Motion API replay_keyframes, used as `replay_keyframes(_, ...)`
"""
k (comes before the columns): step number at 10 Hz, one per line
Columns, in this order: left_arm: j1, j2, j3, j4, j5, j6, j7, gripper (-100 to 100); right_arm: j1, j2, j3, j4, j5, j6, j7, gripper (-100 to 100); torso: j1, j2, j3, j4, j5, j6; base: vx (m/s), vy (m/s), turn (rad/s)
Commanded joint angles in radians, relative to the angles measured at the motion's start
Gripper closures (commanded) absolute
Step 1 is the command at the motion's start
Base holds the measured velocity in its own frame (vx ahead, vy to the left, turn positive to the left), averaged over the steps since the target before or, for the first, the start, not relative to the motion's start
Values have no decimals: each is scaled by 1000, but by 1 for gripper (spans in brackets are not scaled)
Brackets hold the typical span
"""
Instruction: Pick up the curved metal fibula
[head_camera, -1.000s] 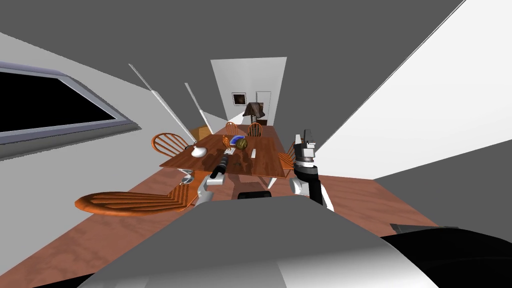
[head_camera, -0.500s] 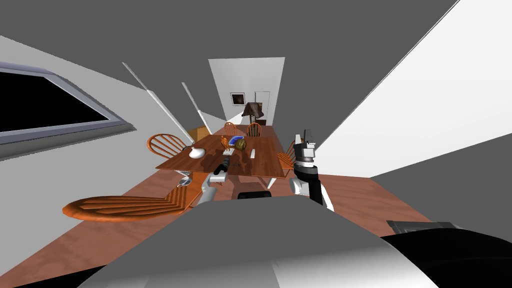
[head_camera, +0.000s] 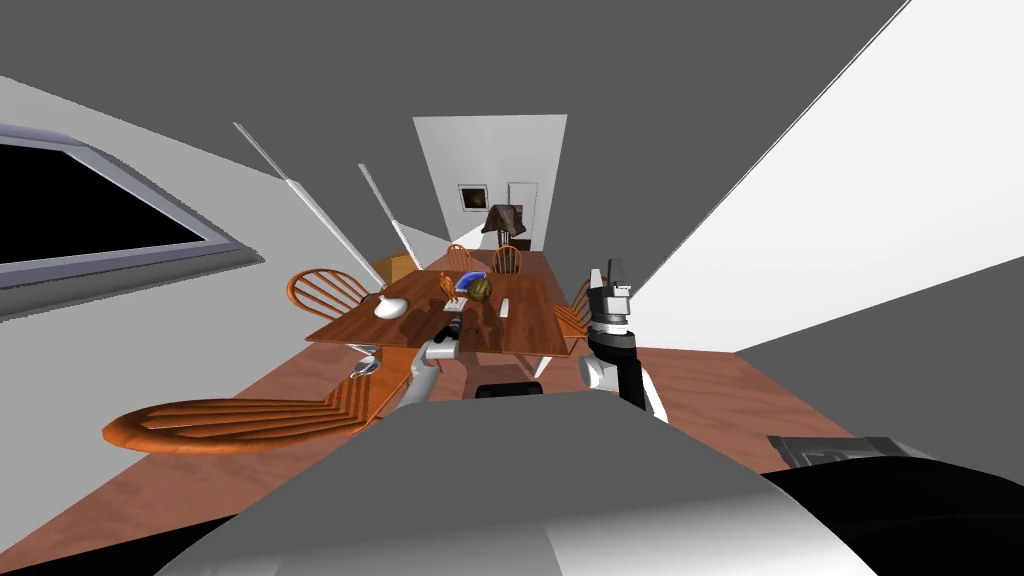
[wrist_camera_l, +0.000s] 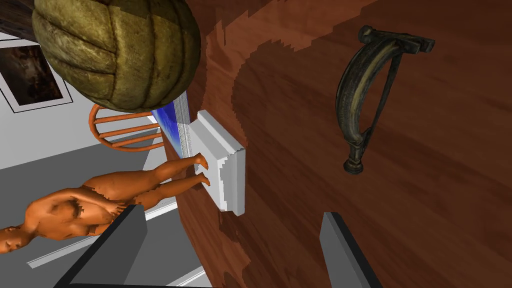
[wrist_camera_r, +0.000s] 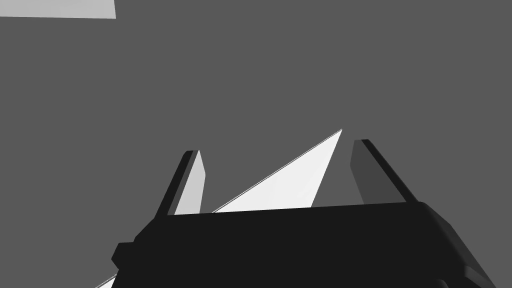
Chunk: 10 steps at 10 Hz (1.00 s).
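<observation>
left gripper (wrist_camera_l: 230, 250) over the wood table (wrist_camera_l: 440, 210), fingers spread wide. curved dark metal fibula (wrist_camera_l: 348, 100) lies flat on the table ahead of the fingertips, apart from both, closer to the finger away from the figurine. orange figurine (wrist_camera_l: 100, 200) on its white base (wrist_camera_l: 222, 165) sits just ahead of the other finger, brown ball (wrist_camera_l: 115, 50) beyond it. right gripper (wrist_camera_r: 280, 175) raised beside the table, fingers spread.
</observation>
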Motion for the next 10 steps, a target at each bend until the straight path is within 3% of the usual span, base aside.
replay_keyframes(1,-25,-12,5,48,0,30,6,-100,0,0,0,0,0,0,0,0,0,0,0,0,0,0,15,-2,-31)
replay_keyframes(6,-64,-75,14,141,4,113,18,-100,0,0,0,0,0,0,0,0,0,0,0,0,0,0,17,-2,-25)
replay_keyframes(7,-70,-71,16,146,-9,91,19,-100,0,0,0,0,0,0,0,0,0,0,0,0,0,0,9,-2,-7)
replay_keyframes(8,-71,-73,17,151,-10,92,21,0,0,0,0,0,0,0,0,0,0,0,0,0,0,0,0,0,0)
replay_keyframes(9,-82,-67,33,180,-14,75,28,-100,0,0,0,0,0,0,0,0,0,1,0,0,0,0,-3,0,-106)
replay_keyframes(10,-93,-61,50,209,-17,58,36,-100,0,0,0,0,0,0,0,0,0,1,1,0,0,0,-6,4,-234)
